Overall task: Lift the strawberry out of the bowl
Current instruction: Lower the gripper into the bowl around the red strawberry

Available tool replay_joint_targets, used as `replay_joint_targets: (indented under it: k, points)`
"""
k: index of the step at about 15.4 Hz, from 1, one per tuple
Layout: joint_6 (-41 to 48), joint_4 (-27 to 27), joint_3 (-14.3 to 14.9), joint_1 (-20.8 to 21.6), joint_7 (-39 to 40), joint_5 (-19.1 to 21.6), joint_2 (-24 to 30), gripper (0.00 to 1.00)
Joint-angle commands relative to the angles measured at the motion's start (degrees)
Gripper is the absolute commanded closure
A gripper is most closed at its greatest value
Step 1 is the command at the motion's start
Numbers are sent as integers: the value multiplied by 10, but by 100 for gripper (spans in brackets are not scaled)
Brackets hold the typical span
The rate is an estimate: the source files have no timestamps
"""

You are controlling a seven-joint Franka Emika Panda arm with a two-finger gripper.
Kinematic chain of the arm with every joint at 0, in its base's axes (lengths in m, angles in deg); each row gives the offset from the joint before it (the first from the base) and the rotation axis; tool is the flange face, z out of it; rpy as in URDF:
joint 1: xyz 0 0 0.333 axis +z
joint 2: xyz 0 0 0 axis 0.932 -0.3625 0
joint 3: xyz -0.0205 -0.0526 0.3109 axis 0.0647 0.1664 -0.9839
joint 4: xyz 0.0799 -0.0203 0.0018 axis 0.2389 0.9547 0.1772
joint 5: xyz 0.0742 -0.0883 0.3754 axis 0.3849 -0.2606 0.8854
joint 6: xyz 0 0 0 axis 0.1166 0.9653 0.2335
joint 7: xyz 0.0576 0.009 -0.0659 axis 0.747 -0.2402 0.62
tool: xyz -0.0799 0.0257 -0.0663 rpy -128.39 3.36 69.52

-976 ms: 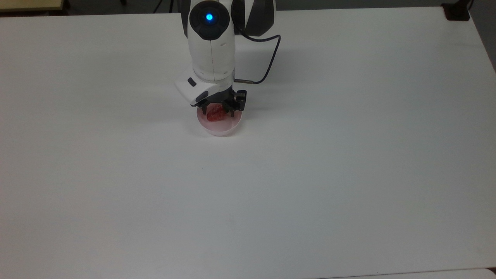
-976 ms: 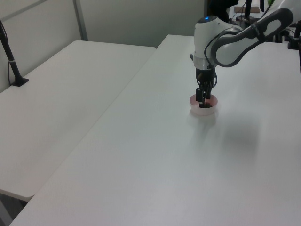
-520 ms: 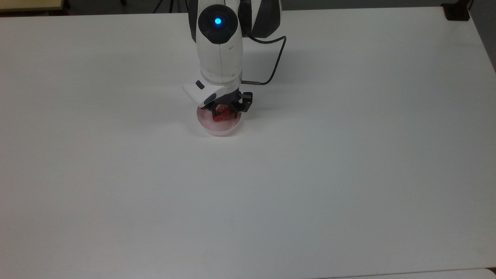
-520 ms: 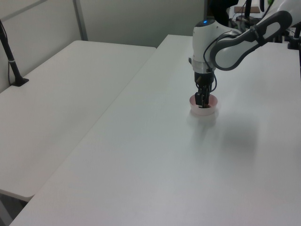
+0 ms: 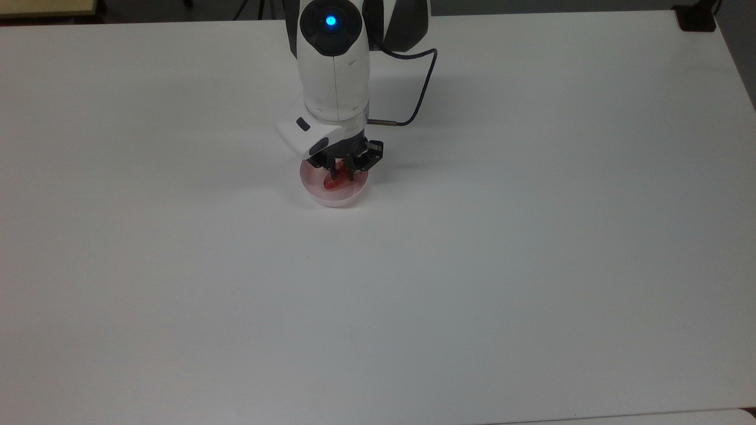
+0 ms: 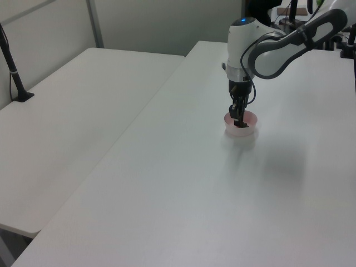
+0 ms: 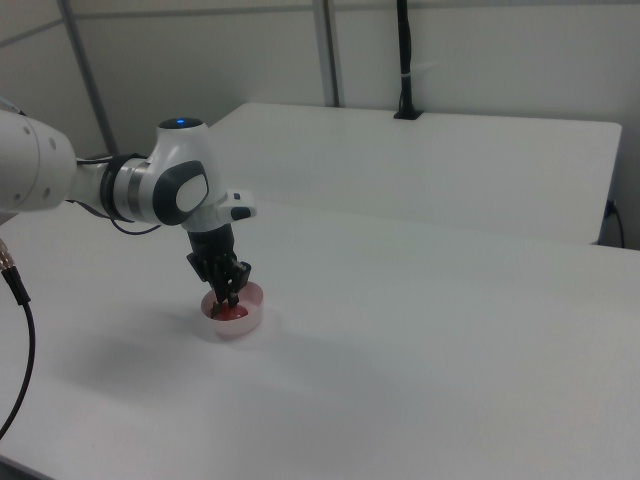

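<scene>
Upper centre of the top view — the gripper [image 5: 341,172] reaches into the bowl [image 5: 322,198] on the white worktop [image 5: 531,265], fingers clenched on the strawberry [image 5: 335,182]. The glossy red fruit sits directly between them — inside the rim, long axis hard to judge.

In the top view the claw [image 5: 341,170] and the wrist above it cover the far rim of the bowl [image 5: 334,199] and the upper part of the strawberry [image 5: 334,182], so its leafy cap is hidden. In the left view the bowl [image 6: 246,131] is too small to tell what lies inside. The arm [image 7: 60,185] is cut off by the right view's left edge. The tabletop [image 5: 531,265] runs past the top view's edges.
</scene>
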Motion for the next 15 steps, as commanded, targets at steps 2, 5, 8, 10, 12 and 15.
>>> replay_joint_targets:
  k: [2,5,8,10,12,15]
  points:
    - [19,4,0,-3,-4,9,19,73]
    - [20,4,0,-2,-3,9,19,75]
    - [20,7,0,-2,-7,9,18,57]
    - [26,9,0,-2,-11,9,14,18]
    - [26,9,0,-2,-36,9,12,11]
    - [25,14,0,2,-42,5,8,12]
